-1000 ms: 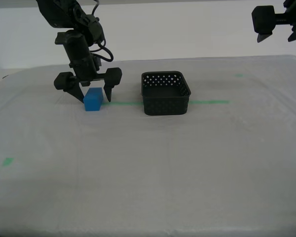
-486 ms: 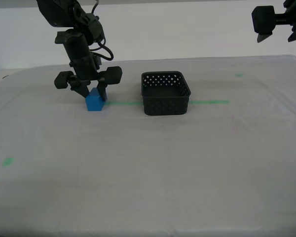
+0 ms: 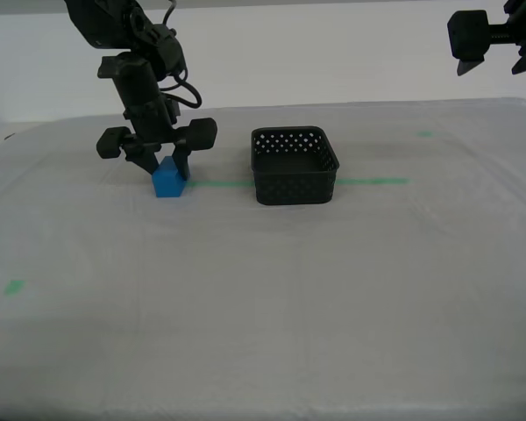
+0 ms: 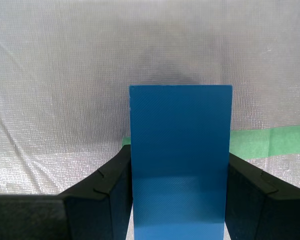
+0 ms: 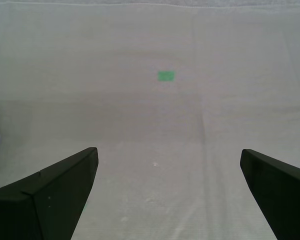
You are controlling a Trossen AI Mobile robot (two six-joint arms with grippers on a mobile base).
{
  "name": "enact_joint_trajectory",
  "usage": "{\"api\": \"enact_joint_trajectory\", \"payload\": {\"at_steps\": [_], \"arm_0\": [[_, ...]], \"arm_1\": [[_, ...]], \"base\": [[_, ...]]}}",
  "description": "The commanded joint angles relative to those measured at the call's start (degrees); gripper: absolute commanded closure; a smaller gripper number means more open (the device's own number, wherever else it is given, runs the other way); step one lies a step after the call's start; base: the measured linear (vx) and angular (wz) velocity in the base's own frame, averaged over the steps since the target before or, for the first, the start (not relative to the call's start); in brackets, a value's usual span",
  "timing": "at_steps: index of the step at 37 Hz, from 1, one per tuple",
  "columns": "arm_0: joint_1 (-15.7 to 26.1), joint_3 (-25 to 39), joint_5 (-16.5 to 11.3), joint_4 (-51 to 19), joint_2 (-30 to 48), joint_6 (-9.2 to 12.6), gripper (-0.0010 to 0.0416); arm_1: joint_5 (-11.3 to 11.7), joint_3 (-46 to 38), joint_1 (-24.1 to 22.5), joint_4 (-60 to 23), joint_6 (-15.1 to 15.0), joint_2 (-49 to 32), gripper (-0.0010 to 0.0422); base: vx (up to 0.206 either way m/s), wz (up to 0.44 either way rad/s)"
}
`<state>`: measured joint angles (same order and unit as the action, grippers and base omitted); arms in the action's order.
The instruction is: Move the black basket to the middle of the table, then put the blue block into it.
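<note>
My second gripper [image 3: 164,164] is reaching down from above and clamping the blue block [image 3: 168,181], one black finger [image 4: 97,200] pressing each side of it; in the second wrist view the block [image 4: 180,160] is filling the space between the fingers, its faces plain and unmarked. The block is sitting on the table [image 3: 263,298], which is covered in whitish-grey sheeting, towards the far edge and on the exterior view's left, right at a thin green tape line [image 3: 373,181] that is running across the surface. The black basket [image 3: 294,165] (squarish, with rows of small round holes in its walls) is standing upright on that same line near the table's middle, beside the block but apart from it. My first gripper [image 3: 495,54] is hanging high above the far corner on the exterior view's right, jaws spread wide and holding nothing, and its wrist view is looking down at bare sheeting with one small green tape mark [image 5: 165,75].
</note>
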<state>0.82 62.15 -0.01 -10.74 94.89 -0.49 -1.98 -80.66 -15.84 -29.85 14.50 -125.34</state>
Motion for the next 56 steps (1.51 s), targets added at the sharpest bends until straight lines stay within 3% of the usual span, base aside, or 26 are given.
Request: {"api": "enact_joint_trajectory", "payload": {"at_steps": [1,18,31,45,56], "arm_0": [[0.0,0.0,0.0,0.0,0.0,-0.1,0.0007],[0.0,0.0,0.0,0.0,0.0,0.0,0.0007],[0.0,0.0,0.0,0.0,0.0,0.0,0.0007],[0.0,0.0,0.0,0.0,0.0,0.0,0.0007],[0.0,0.0,0.0,0.0,0.0,0.0,0.0007]], "arm_1": [[0.6,0.0,0.0,-0.3,0.2,0.1,0.0411],[1.6,-6.6,-0.7,-12.2,-0.2,2.6,0.0413],[6.1,-18.7,-4.5,-23.6,-1.0,3.5,0.0412],[6.3,-23.4,-12.3,-22.1,2.9,3.3,0.0412],[7.0,-22.7,-19.1,-18.4,3.5,2.8,0.0413]], "base": [[0.000,0.000],[0.000,0.000],[0.000,0.000],[0.000,0.000],[0.000,0.000]]}}
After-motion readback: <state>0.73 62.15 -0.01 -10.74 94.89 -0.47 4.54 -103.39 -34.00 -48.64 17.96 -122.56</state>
